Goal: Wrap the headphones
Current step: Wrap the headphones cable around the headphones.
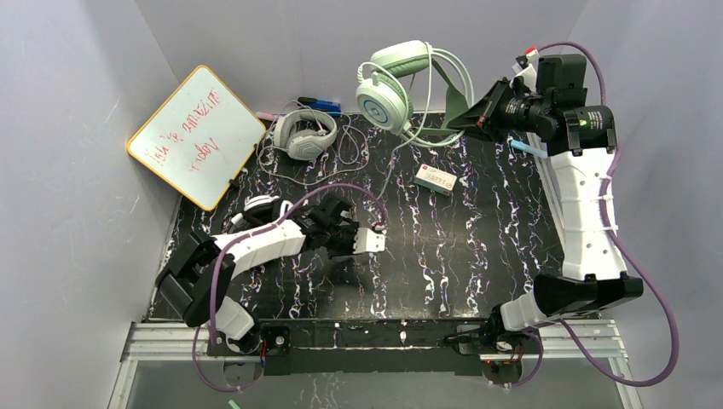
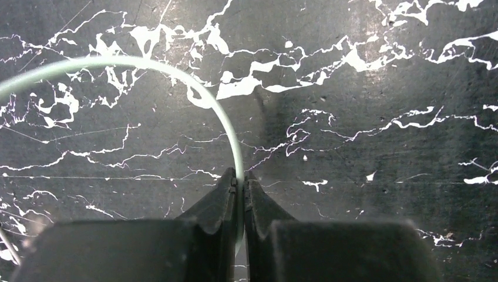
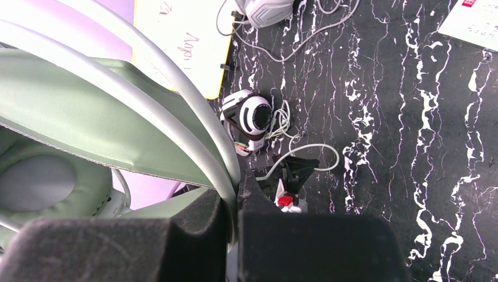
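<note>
My right pincer (image 3: 237,187) is closed on the band of the mint-green headset (image 1: 390,85), holding it aloft at twelve o'clock over the counter (image 1: 477,247). My left pincer (image 2: 241,176) is clamped tight on its pale cable (image 2: 226,120), near the counter's middle.

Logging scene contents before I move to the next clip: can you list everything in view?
green headphones: one, mint green, raised at the back
pale cable: one, pale green, curving over the table
grey headphones: one, light grey, back of the table beside the whiteboard, cable loose
black-and-white headphones: one, left side of the table
whiteboard: one, white with yellow rim and red writing, leaning at back left
small box: one, white with red label, toward the back
table: one, black with white veins
left hand: black, shut on the pale cable
right hand: black, shut on the green headphones' band
</note>
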`<state>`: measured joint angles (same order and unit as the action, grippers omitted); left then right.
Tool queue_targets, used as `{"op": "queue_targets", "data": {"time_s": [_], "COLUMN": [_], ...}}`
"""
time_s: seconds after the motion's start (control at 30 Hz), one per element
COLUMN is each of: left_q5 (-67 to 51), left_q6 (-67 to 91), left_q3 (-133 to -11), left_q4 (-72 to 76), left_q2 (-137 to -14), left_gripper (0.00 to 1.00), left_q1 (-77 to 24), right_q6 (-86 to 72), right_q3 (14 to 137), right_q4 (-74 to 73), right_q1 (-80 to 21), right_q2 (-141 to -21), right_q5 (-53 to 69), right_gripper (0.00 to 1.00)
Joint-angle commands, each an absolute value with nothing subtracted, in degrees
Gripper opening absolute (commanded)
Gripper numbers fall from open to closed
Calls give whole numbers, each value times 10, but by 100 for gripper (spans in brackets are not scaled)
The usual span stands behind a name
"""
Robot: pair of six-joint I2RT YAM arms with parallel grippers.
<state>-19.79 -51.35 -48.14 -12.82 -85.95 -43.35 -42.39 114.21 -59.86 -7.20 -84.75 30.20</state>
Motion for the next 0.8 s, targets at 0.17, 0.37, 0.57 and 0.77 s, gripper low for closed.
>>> {"op": "queue_targets", "data": {"time_s": [0.17,0.37,0.57,0.77], "left_q5": [-193,-164,-144,-139], "left_q6": [-314,-196,-94,16], "left_q3": [-481,-456,-506,-555], "left_q4": [-60,17,19,44], "left_q2": [-849,-836,-872,-918], "left_gripper": [0,0,0,0], "left_q1": [-360,-322,-281,-215], "right_q6": [-405,-393,-382,-344], "right_q3": [1083,1033,997,921], "right_q4": [-507,-488,-482,-474], "right_q1": [-71,-71,-72,-98], "right_q2": [-771,-745,-717,-680], "right_q5": [362,394,413,418], "right_gripper": [1,1,1,1]}}
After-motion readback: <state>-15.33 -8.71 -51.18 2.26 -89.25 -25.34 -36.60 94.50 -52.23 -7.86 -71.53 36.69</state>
